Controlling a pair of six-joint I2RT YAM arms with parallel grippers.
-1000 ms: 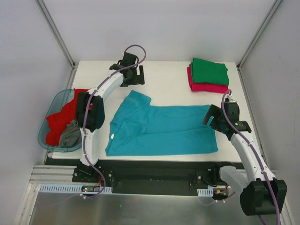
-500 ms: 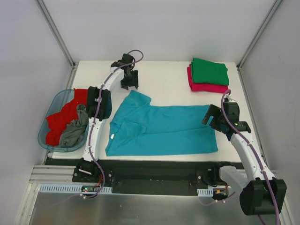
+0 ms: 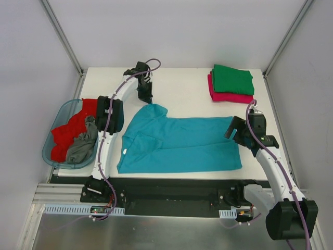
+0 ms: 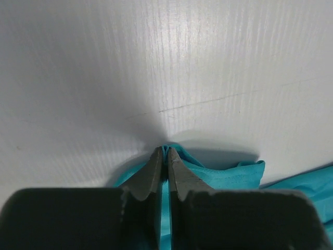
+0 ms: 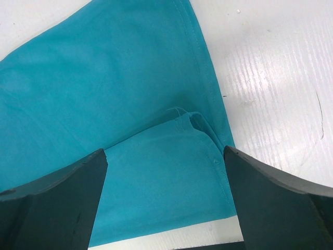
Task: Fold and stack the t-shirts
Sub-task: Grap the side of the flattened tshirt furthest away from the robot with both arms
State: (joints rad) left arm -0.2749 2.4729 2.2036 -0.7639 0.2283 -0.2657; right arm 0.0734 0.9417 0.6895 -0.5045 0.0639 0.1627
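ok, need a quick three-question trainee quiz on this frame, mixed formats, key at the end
1. True or false: the left claw is shut on an edge of the teal t-shirt.
2. Which t-shirt lies on the pink-red t-shirt? A red, B green, C grey.
3. Fill in: the right claw hovers over the teal t-shirt with its jaws ____.

Key: 1 true. 2 B, the green t-shirt. 3 open.
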